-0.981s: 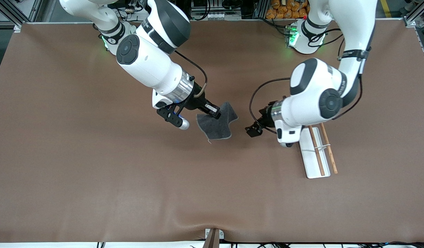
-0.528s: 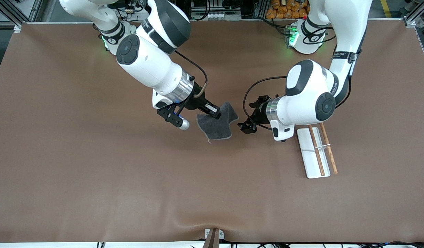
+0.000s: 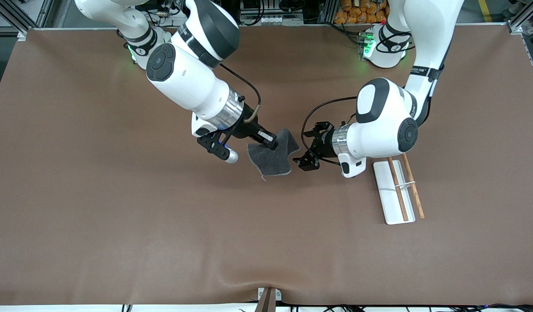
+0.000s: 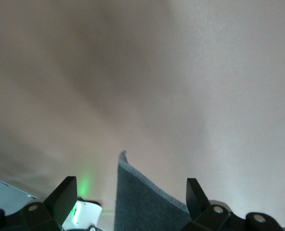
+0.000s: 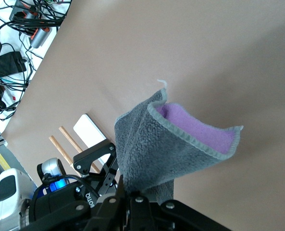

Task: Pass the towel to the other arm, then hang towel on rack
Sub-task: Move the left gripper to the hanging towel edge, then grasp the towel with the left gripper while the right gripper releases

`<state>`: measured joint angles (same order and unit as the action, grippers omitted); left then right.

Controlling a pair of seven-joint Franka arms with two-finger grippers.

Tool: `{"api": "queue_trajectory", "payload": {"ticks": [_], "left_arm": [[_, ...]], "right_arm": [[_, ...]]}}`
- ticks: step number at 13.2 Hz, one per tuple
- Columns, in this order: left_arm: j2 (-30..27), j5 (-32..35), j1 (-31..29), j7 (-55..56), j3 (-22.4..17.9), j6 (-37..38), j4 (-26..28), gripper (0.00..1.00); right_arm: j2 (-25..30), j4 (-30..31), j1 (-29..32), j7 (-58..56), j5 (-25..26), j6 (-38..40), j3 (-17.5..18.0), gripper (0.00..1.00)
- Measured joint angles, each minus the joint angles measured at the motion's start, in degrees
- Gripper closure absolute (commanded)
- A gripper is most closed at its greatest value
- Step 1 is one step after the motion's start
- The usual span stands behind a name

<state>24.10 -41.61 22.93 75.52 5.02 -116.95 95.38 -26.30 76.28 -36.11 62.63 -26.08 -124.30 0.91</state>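
Note:
The dark grey towel (image 3: 272, 160) hangs above the middle of the table. My right gripper (image 3: 269, 142) is shut on its upper edge. In the right wrist view the towel (image 5: 152, 144) droops from the right gripper (image 5: 132, 195) and shows its purple patch (image 5: 195, 129). My left gripper (image 3: 303, 148) is open at the towel's corner on the rack's side. In the left wrist view that towel corner (image 4: 142, 202) lies between the spread fingers (image 4: 65, 192) without touching them. The rack (image 3: 385, 190), a white base with two brown rods (image 3: 398, 188), lies on the table toward the left arm's end.
A brown mat covers the table (image 3: 119, 216). Both arm bases, cables and gear line the edge farthest from the front camera. A small bracket (image 3: 268, 297) sits at the nearest edge. The right wrist view also shows the rack (image 5: 87, 127) and the left gripper (image 5: 96, 159).
The left arm has swung from beside the rack toward the towel, and its open jaws now flank the towel's corner. The right arm and the towel have stayed still.

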Motion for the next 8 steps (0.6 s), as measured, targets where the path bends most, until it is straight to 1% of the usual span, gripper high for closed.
{"api": "queue_trajectory", "payload": {"ticks": [3, 4, 7, 8], "left_arm": [[0.0, -1.0, 0.1, 0.1, 0.0, -0.4, 0.0, 0.15], [0.0, -1.0, 0.1, 0.1, 0.0, -0.4, 0.0, 0.18], [0.0, -1.1, 0.1, 0.2, 0.0, -0.4, 0.1, 0.18], [0.0, -1.1, 0.3, 0.2, 0.0, -0.4, 0.2, 0.30]], "right_arm": [[0.0, 0.0, 0.0, 0.0, 0.0, 0.0, 0.0, 1.00], [0.0, 0.0, 0.0, 0.0, 0.0, 0.0, 0.0, 1.00], [0.0, 0.0, 0.0, 0.0, 0.0, 0.0, 0.0, 1.00], [0.0, 0.0, 0.0, 0.0, 0.0, 0.0, 0.0, 1.00]]}}
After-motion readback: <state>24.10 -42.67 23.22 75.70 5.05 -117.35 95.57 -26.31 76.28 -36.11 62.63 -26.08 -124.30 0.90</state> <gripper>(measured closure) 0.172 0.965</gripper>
